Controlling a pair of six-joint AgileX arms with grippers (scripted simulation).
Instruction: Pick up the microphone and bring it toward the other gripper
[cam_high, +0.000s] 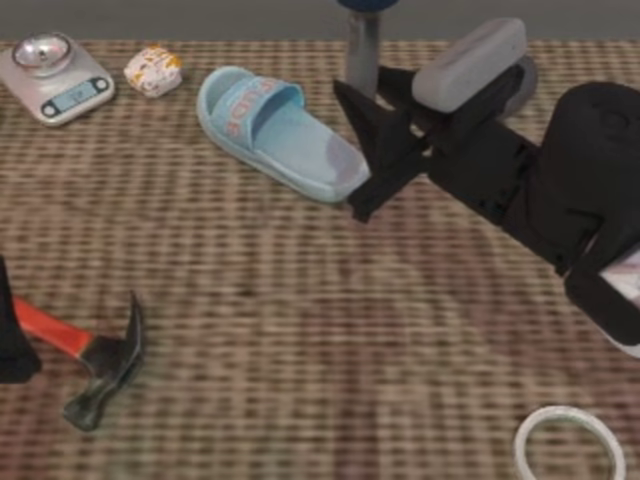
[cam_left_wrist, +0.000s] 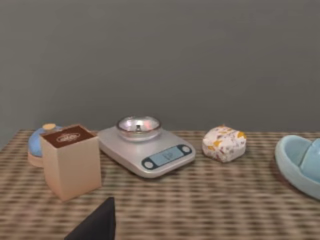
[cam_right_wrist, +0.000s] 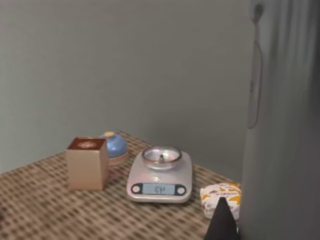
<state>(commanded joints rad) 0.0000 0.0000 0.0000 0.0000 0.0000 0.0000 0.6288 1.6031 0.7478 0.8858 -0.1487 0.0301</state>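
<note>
The microphone (cam_high: 362, 50) stands upright at the back middle of the table, its grey handle rising to a dark-blue head (cam_high: 365, 4) at the top edge. My right gripper (cam_high: 358, 135) reaches in from the right and is shut on the handle's lower part, which its black fingers hide. In the right wrist view the grey handle (cam_right_wrist: 282, 125) fills one side, right beside one black fingertip (cam_right_wrist: 221, 220). My left gripper (cam_high: 10, 340), the other gripper, is parked at the table's left edge. One black fingertip (cam_left_wrist: 100, 222) shows in its wrist view, with nothing beside it.
A light-blue slipper (cam_high: 280, 125) lies just left of the right gripper. A kitchen scale (cam_high: 58, 75) and a small wrapped bun (cam_high: 152, 70) sit at the back left. A red-handled hammer (cam_high: 95, 355) lies front left, a white tape ring (cam_high: 570, 445) front right. A tan box (cam_left_wrist: 70, 160) stands by a blue bell (cam_left_wrist: 42, 142).
</note>
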